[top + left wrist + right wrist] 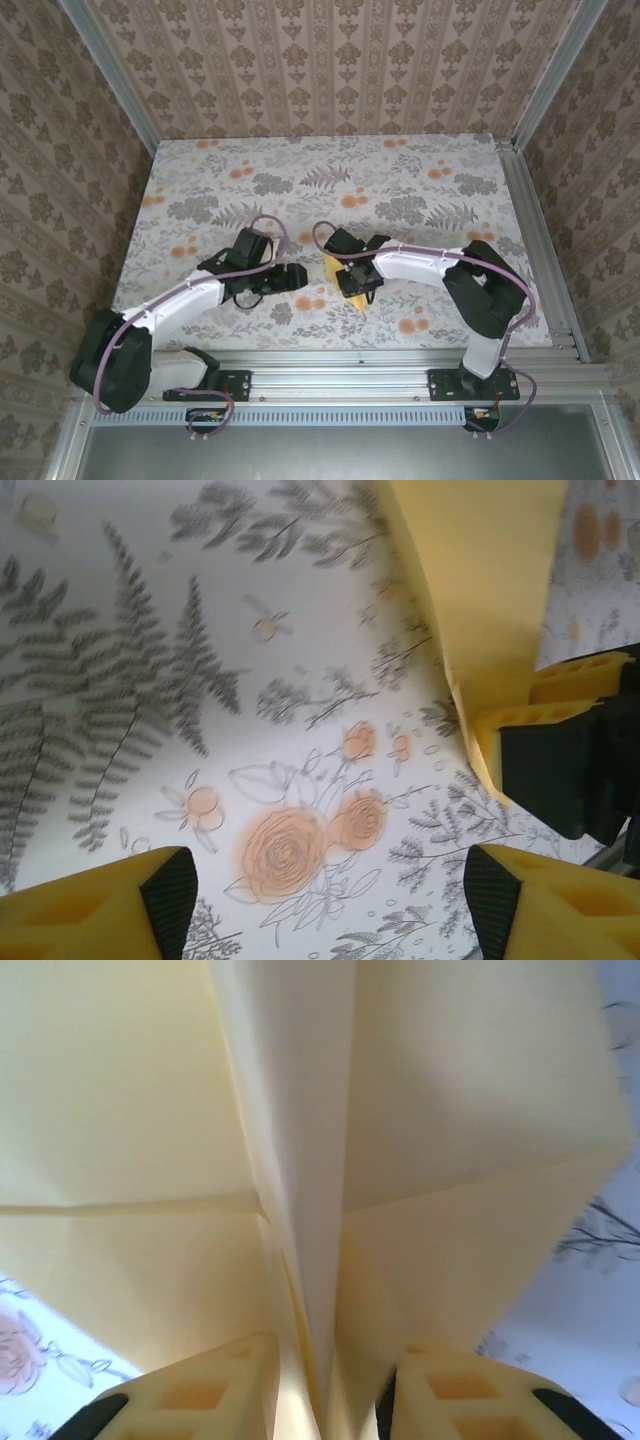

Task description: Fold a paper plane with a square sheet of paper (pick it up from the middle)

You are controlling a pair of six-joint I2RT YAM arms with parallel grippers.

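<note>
The paper plane (pixel 341 272), pale yellow with folded wings and a centre crease, lies on the flowered cloth between the two arms. In the right wrist view its wings (pixel 450 1110) spread wide and the centre fold runs down between the fingers of my right gripper (pixel 330 1400), whose jaws stand a little apart around that fold. The left wrist view has the plane (pixel 480 600) at the upper right, with the right gripper's fingers (pixel 560 695) at its lower edge. My left gripper (pixel 325 900) hangs open over bare cloth just left of the plane (pixel 298 278), holding nothing.
The flowered cloth (pixel 330 180) covers the table. Aluminium frame rails run along the right side (pixel 540 250) and the near edge (pixel 380 360). Patterned walls close in the back and sides.
</note>
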